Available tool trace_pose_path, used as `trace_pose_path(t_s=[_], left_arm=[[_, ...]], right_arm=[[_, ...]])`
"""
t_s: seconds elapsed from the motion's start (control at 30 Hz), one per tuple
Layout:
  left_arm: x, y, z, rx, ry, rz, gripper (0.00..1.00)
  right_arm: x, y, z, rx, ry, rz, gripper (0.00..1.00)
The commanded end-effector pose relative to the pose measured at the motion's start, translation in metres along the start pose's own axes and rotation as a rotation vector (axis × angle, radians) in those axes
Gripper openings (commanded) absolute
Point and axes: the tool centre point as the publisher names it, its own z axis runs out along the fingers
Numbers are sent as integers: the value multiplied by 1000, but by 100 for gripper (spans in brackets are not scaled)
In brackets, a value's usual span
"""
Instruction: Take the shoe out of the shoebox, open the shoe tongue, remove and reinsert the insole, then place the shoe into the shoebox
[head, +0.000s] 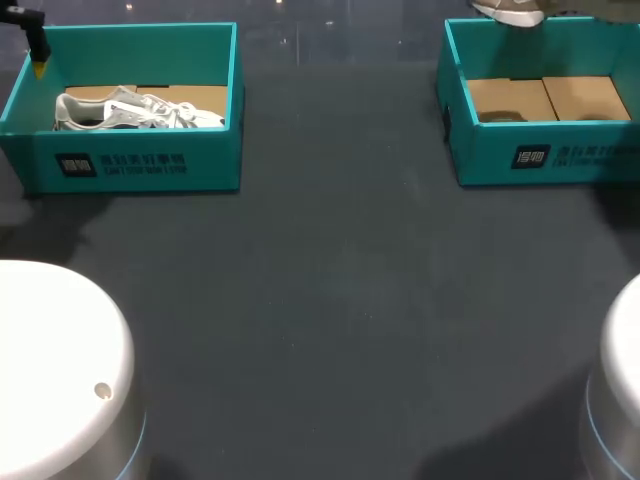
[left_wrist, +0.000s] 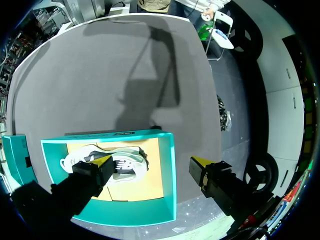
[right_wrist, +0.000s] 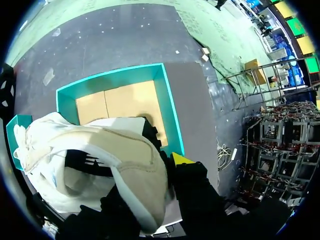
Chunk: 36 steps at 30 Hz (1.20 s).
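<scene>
**Beige shoe held aloft over its box; white shoe lies in the other**

The right gripper (right_wrist: 167, 152) is clamped on the beige shoe (right_wrist: 135, 165). One yellow-tipped finger presses the outside of the shoe, and the other is mostly hidden behind it. The shoe has a smooth, matte beige panel that curves over soft white fabric, and its dark mouth gapes to one side. It hangs above the right shoebox (head: 545, 150) without touching it. In the head view only its pale sole shows, above the box's far wall. This box is a shallow rectangular tray with glossy teal walls. Its floor is plain brown cardboard made of two flat flaps that meet at a seam.

The left shoebox (head: 140, 165) has the same teal walls and cardboard floor. The white shoe (head: 140, 110) lies in it on its side, low and rounded, with dark accents and laces. The left gripper (left_wrist: 150, 167) hovers above this box with its fingers spread wide, holding nothing. One finger is over the shoe and the other is past the box's side wall.

Both boxes sit well apart on the table (head: 330, 300), which has a dark grey, matte, felt-like surface.
</scene>
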Motion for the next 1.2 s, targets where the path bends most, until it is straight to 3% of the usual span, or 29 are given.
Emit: trace_pose_path(t_s=[0.03,0.37,0.6,1.07,1.13,1.2], left_arm=[[0,-1,0,-3,1,1,100],[0,-1,0,-3,1,1,100],[0,-1,0,-3,1,1,100],[0,-1,0,-3,1,1,100],[0,-1,0,-3,1,1,100],[0,-1,0,-3,1,1,100]], right_arm=[[-4,-26,0,-97,6,2,0],[-4,-26,0,-97,6,2,0],[39,-75,-12,-97,-20,31,0],[110,-178,-12,-26,-26,58,0],[121,-191,-10,21,-24,61,0],[121,-191,-10,21,-24,61,0]])
